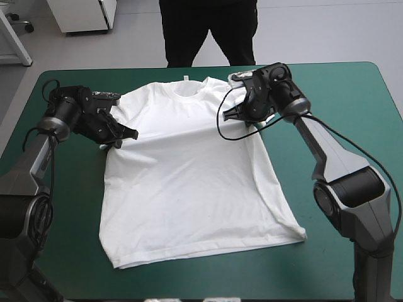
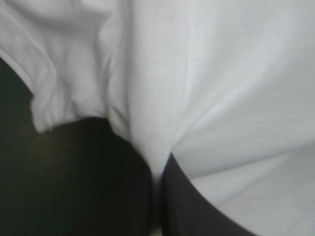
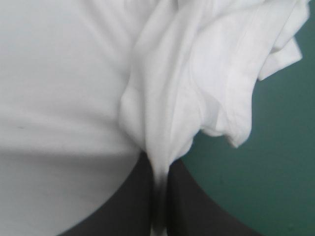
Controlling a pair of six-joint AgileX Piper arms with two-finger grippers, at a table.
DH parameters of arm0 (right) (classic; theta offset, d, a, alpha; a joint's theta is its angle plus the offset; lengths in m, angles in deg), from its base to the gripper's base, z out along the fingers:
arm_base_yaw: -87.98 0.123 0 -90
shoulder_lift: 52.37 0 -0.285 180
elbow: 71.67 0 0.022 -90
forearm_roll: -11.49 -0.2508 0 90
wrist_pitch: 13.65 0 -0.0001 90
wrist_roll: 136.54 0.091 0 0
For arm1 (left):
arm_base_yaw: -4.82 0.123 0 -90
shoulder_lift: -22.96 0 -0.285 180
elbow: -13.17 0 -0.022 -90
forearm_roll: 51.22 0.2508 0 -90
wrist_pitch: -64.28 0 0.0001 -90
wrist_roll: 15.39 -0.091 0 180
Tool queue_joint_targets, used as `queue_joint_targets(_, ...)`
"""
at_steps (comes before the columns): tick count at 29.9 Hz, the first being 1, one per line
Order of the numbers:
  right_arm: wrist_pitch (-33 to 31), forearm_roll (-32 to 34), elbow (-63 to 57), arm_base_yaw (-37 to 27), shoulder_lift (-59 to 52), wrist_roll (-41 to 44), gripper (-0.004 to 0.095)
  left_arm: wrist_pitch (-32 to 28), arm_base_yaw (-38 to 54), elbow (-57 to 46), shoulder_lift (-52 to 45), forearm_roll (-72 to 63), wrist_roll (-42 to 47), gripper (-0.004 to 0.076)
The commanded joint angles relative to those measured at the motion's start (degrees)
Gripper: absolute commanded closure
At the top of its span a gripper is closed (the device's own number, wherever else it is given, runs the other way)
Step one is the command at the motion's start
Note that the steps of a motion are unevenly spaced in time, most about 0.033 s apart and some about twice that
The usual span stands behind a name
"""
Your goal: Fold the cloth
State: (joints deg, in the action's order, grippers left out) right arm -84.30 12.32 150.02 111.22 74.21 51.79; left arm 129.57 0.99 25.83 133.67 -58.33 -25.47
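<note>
The white T-shirt (image 1: 189,182) is held up off the teal-green cover at both armpits, its lower part still spread out, collar toward the far edge and hem toward the near edge. My left gripper (image 1: 126,133) is at its left armpit and is shut on a pinch of the fabric (image 2: 152,147). At the right armpit, my right gripper (image 1: 234,114) is shut on a bunched fold of the T-shirt (image 3: 162,142), with the right sleeve (image 3: 246,73) crumpled beside its fingers. Both sleeves are gathered near the grippers and partly hidden.
Bare teal-green cover (image 1: 352,107) lies to the right of the T-shirt, and more (image 1: 69,201) to its left and along the near edge. A black cable loops from the right wrist over the T-shirt's right shoulder.
</note>
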Motion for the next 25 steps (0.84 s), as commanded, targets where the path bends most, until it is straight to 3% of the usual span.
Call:
queue_joint_targets(1,-0.9,1.6,3.6,-0.8,-7.6,-0.8,0.0925,0.6,-0.1,5.1,-6.1,-0.7,-0.3,0.0733)
queue_joint_targets(16,-0.7,4.9,9.4,-0.9,-23.0,-3.0,0.0925,3.3,-0.1,28.9,-14.7,-2.7,-0.3,0.0733)
queue_joint_targets(25,0.4,6.5,15.5,-0.9,-27.4,-3.5,0.0925,-0.7,-0.1,32.3,-20.5,-4.1,-0.3,0.0733)
